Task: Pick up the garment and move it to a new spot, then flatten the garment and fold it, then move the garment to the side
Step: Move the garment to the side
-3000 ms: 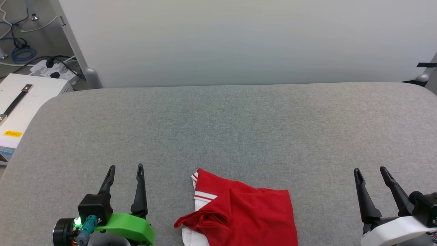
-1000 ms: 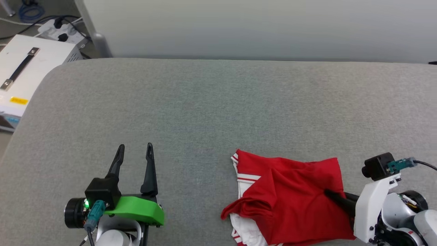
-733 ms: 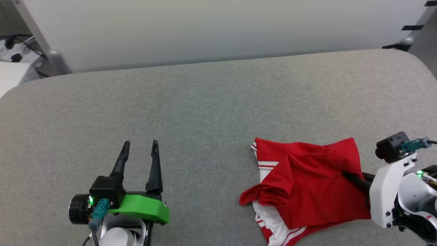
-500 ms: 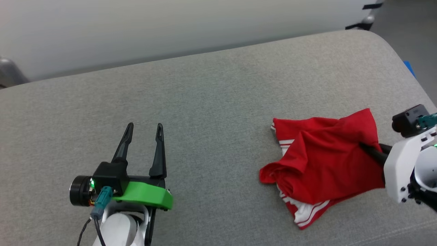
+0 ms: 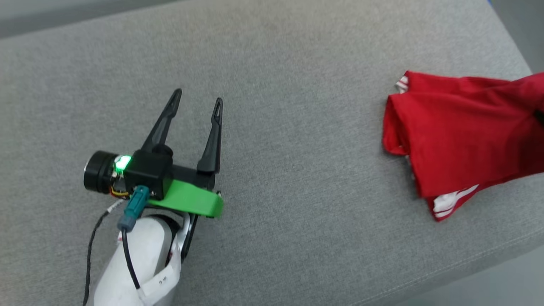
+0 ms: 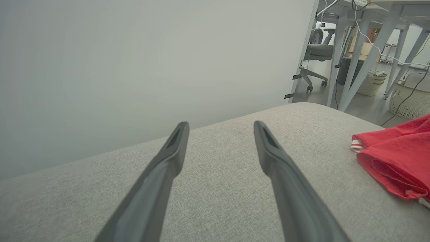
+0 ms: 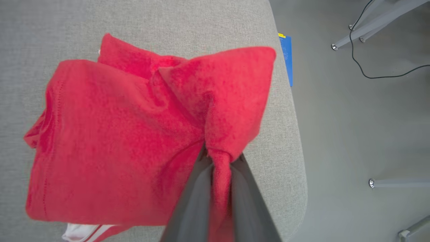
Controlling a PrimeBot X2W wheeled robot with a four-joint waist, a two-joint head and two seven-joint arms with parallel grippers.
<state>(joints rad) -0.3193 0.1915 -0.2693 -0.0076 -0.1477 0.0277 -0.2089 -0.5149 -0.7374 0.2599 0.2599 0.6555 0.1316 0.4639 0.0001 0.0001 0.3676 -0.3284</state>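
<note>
The garment point(image 5: 459, 136) is a bunched red jersey with white striped trim, near the right end of the grey cushioned surface point(image 5: 297, 191). In the right wrist view my right gripper point(image 7: 220, 156) is shut on a pinched fold of the garment point(image 7: 117, 134), which hangs lifted in front of the fingers. My left gripper point(image 5: 197, 97) hovers open over bare fabric well left of the garment, nothing between its fingers point(image 6: 174, 148). The garment's edge point(image 6: 396, 158) shows at the right of the left wrist view.
The cushion's right end and front edge point(image 7: 295, 141) lie close to the garment, with grey floor beyond. A blue tag point(image 7: 286, 57) sits at that edge. Table legs point(image 6: 352, 67), baskets and cables stand past the far end. A pale wall panel point(image 6: 134, 67) backs the surface.
The head camera has swung right and down. The right gripper, shut on the garment, has carried it toward the cushion's right end and lifted it. The left gripper stays open.
</note>
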